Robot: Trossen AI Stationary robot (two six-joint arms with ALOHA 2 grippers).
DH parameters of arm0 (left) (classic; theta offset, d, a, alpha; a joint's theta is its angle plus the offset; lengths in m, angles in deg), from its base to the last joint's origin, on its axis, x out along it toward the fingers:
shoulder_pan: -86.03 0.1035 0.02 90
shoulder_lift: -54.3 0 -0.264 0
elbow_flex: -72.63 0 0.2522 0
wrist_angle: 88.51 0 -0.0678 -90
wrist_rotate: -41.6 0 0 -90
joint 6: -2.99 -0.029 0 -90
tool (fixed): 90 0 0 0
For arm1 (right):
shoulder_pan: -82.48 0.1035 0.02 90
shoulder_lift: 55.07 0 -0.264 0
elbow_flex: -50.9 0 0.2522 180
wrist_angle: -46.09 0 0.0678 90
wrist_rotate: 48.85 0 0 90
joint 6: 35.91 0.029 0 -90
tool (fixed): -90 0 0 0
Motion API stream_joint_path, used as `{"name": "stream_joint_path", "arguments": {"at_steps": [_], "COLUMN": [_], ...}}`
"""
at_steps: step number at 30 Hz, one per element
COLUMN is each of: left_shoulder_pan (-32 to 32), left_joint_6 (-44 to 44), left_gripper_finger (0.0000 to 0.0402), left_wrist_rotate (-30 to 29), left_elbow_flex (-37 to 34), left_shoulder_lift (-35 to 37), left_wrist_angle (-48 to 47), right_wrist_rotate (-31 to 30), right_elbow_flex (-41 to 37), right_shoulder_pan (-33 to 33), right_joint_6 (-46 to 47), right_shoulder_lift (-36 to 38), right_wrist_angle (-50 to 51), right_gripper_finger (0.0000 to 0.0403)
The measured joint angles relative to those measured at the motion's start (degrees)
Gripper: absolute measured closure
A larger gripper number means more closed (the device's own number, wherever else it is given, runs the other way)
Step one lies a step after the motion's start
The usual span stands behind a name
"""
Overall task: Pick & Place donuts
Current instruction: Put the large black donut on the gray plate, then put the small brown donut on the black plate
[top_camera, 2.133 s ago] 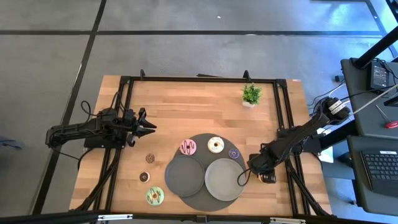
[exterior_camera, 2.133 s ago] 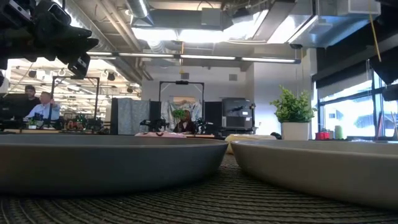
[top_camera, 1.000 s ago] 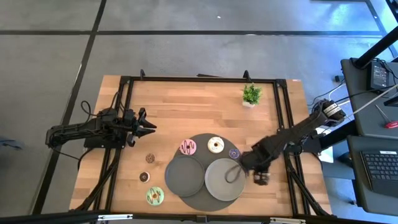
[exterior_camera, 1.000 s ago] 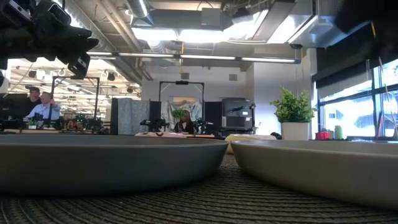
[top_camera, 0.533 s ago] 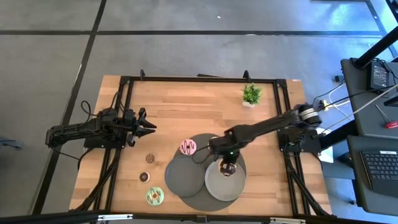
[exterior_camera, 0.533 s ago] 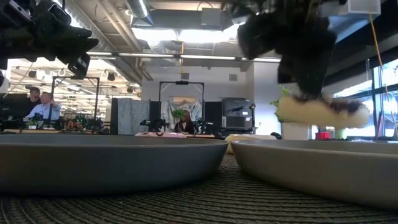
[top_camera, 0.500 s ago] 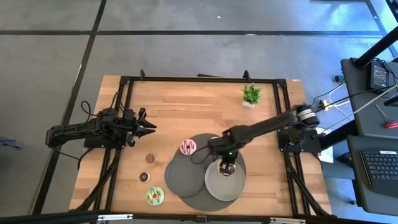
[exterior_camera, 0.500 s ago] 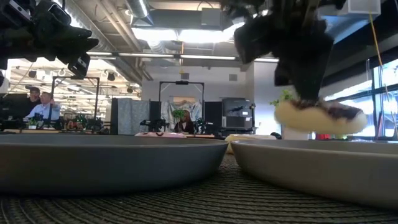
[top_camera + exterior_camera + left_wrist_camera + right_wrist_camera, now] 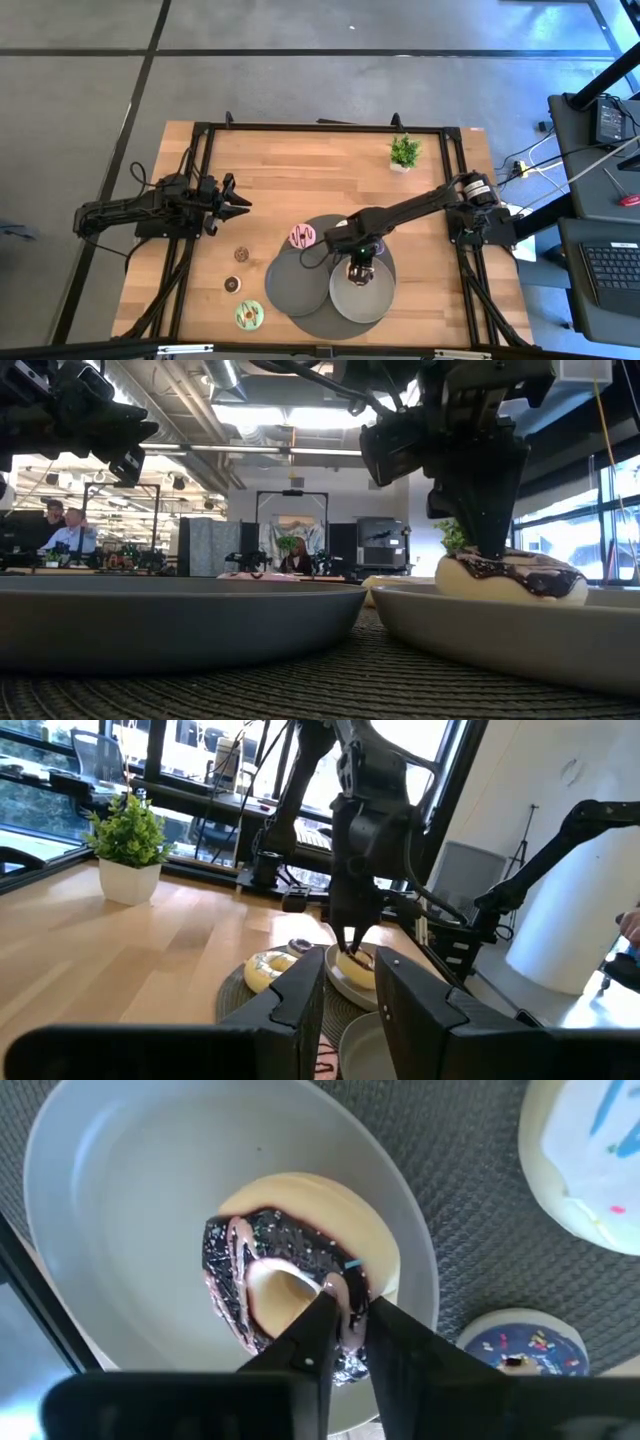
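Both arms were dark, near-black, built of slim jointed segments. The right arm point(image 9: 420, 208) carried a pale silver band near its base at the right of the overhead frame, and black cables looped beside the left arm point(image 9: 130, 212). The right gripper point(image 9: 345, 1320) ended in two narrow dark tapering fingers; the left gripper point(image 9: 348, 982) had the same kind of fingers.

Glossy-iced chocolate donut point(image 9: 290, 1285), smooth matt plate point(image 9: 120, 1210), woven mat point(image 9: 470, 1200)

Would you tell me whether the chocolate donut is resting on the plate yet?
Yes, in the low view the chocolate donut sits on the plate, the right gripper pinching its rim.
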Motion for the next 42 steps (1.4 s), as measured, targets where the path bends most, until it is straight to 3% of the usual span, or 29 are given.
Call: {"name": "stream_joint_path", "arguments": {"at_steps": [15,19,23,26,34,38,42], "left_shoulder_pan": [0.0,0.0,0.0,-0.3,-5.8,-9.8,-14.8], "left_joint_6": [0.5,4.6,7.2,8.7,6.2,8.4,16.0], "left_gripper_finger": [0.0313,0.0313,0.0313,0.0313,0.0313,0.0313,0.0313], "left_wrist_rotate": [0.0,0.1,0.7,2.7,3.5,2.6,-2.0], "left_elbow_flex": [0.0,0.0,0.4,3.3,15.6,25.2,33.1], "left_shoulder_lift": [0.0,0.0,-0.1,-1.6,-18.8,-30.7,-41.7], "left_wrist_angle": [0.0,1.7,9.7,7.4,-3.6,-19.3,-36.6], "right_wrist_rotate": [-2.5,-8.2,-14.2,-17.7,-24.5,-25.9,-25.7], "right_elbow_flex": [0.0,0.0,-0.2,-2.1,-16.2,-24.9,-31.8], "right_shoulder_pan": [0.0,0.3,1.8,2.2,-1.3,-2.3,-2.3], "right_joint_6": [0.8,1.7,-5.4,-9.0,-3.1,2.2,5.2], "right_shoulder_lift": [2.0,7.3,15.0,21.5,41.1,48.6,52.9], "right_wrist_angle": [3.3,5.3,5.6,5.7,0.6,-7.4,-16.0], "right_gripper_finger": [0.0232,0.0222,0.0220,0.0220,0.0220,0.0220,0.0220]}}
